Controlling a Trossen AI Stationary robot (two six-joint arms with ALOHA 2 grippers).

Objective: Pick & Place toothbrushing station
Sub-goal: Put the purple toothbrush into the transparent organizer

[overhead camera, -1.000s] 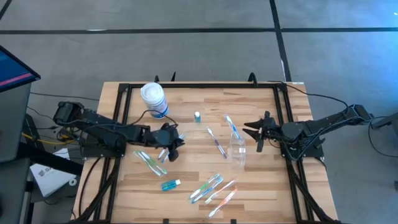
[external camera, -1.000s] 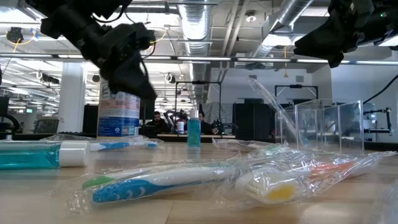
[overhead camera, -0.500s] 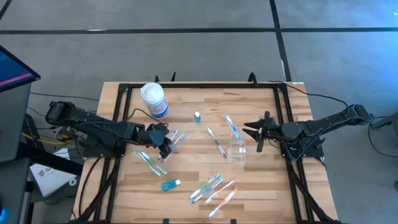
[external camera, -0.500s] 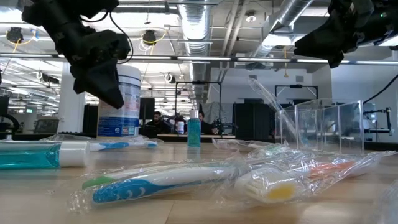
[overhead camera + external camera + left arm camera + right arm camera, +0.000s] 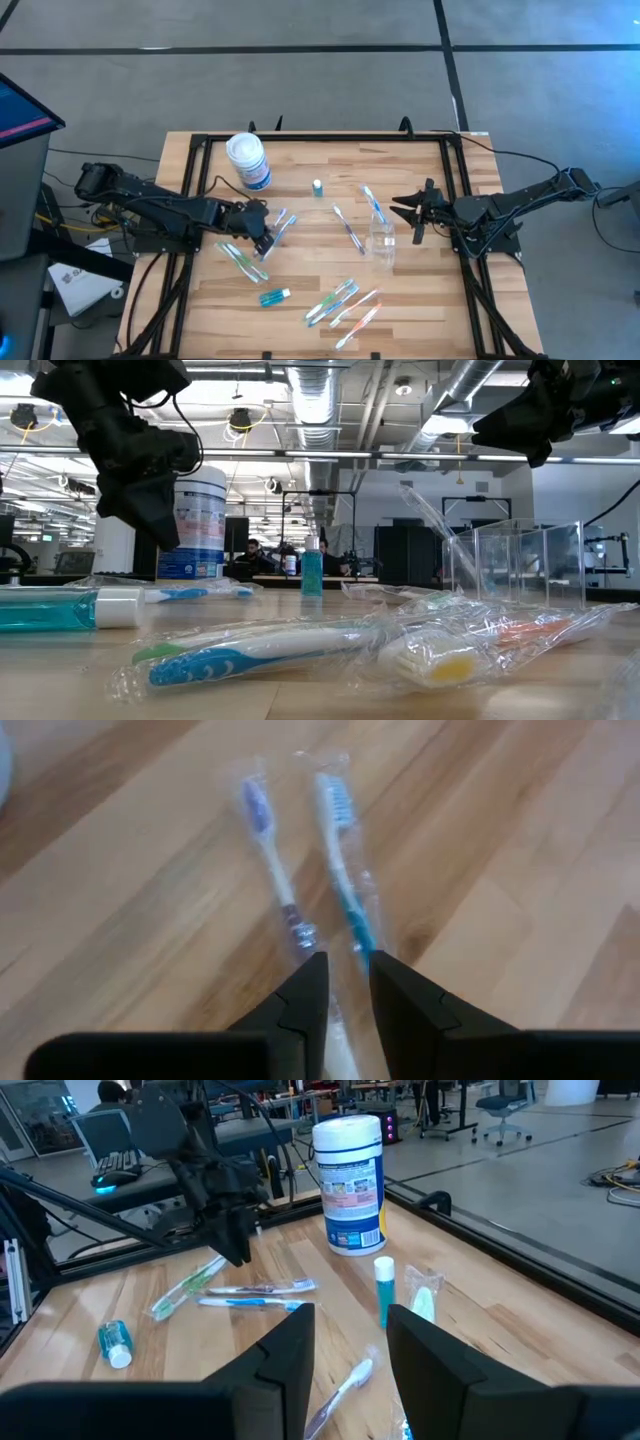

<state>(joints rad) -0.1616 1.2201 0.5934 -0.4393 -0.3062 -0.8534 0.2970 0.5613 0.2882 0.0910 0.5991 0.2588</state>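
Clear cup (image 5: 382, 243) upright, one blue toothbrush (image 5: 373, 204) leaning in it.

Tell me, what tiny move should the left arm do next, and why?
Probably ease straight down. The left gripper hangs just above two wrapped toothbrushes lying side by side on the table, its jaws only a narrow gap apart over the blue-handled one. Nothing is held yet, so lowering comes before closing. The right gripper waits beside the clear cup.
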